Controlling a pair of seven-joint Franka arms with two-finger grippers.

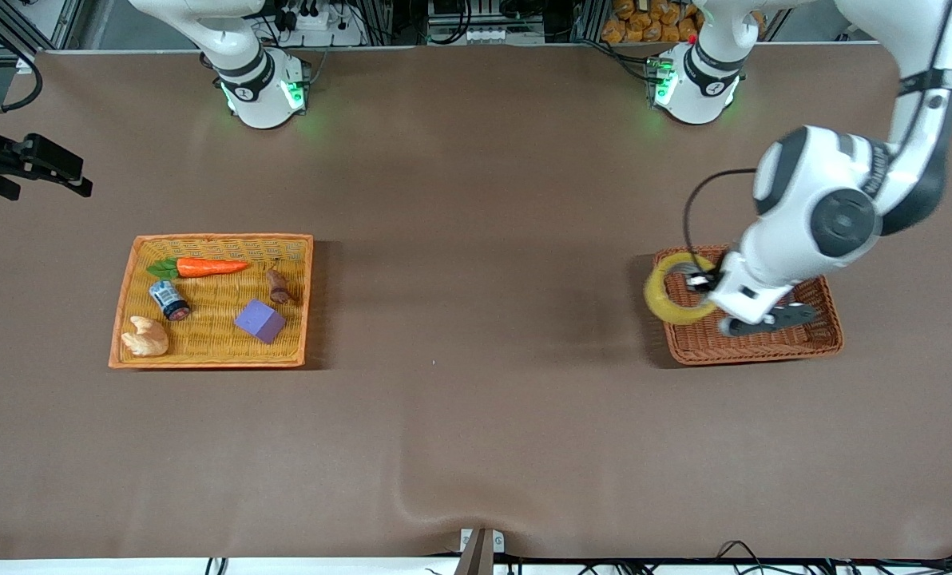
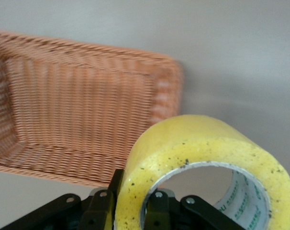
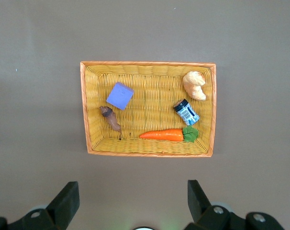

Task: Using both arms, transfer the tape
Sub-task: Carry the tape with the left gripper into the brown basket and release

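The yellow tape is a translucent ring with a pale inner core. My left gripper is shut on it, one finger inside the ring and one outside. It holds the tape in the air over the edge of the brown wicker basket that faces the right arm's end of the table. In the left wrist view the tape fills the space at the gripper, with the basket beyond it. My right gripper waits, open and empty, high over the right arm's end of the table; it also shows in the right wrist view.
An orange-rimmed yellow basket lies toward the right arm's end. It holds a carrot, a purple cube, a small can, a croissant and a brown piece. The same basket shows in the right wrist view.
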